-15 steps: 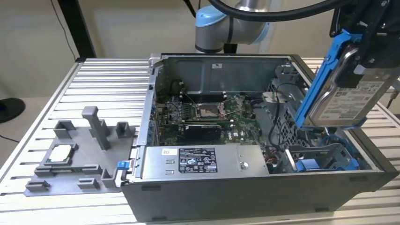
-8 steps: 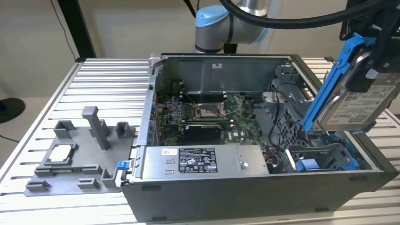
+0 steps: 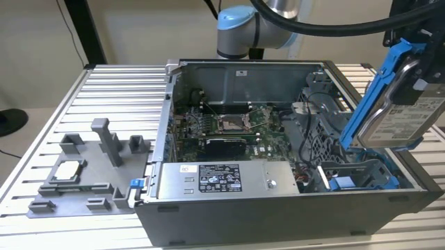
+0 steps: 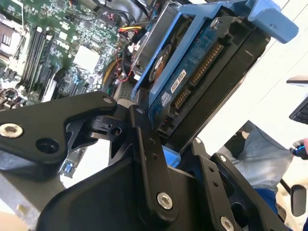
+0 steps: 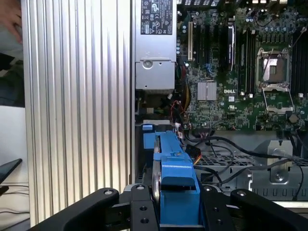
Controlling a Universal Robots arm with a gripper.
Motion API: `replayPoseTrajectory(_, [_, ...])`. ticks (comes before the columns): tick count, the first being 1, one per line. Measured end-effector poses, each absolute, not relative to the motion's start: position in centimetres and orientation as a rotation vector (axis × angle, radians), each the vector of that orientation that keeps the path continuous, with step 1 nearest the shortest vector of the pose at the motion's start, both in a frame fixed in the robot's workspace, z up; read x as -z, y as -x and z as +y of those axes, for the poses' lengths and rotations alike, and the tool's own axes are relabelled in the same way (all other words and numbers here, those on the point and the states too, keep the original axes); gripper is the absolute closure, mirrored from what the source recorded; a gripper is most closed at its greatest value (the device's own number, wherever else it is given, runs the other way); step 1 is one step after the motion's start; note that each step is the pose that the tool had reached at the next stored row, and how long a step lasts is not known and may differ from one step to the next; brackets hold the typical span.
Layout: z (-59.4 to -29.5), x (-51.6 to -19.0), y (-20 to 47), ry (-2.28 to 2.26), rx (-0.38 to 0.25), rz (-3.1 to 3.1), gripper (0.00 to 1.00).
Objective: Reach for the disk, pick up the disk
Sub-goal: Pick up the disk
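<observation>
We see the gripper (image 3: 417, 78) raised at the exterior view's right, fingers clamped on the disk (image 3: 396, 112), which hangs tilted above the open computer case (image 3: 278, 219). Motherboard (image 3: 230, 125) and power supply (image 3: 222, 179) lie below; a grey fixture (image 3: 83, 172) sits well apart.

Disk (image 3: 402, 112) — blue-railed, tilted, aloft
</observation>
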State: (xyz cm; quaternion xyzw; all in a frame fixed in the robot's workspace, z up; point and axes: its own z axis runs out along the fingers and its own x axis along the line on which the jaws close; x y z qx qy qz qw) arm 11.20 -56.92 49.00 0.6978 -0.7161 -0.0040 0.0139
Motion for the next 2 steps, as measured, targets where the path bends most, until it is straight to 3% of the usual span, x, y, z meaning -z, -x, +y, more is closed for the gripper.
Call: replayPoseTrajectory(2, [-56.92, -49.00, -11.20, -2.173, 0.013, -2.230, 1.00])
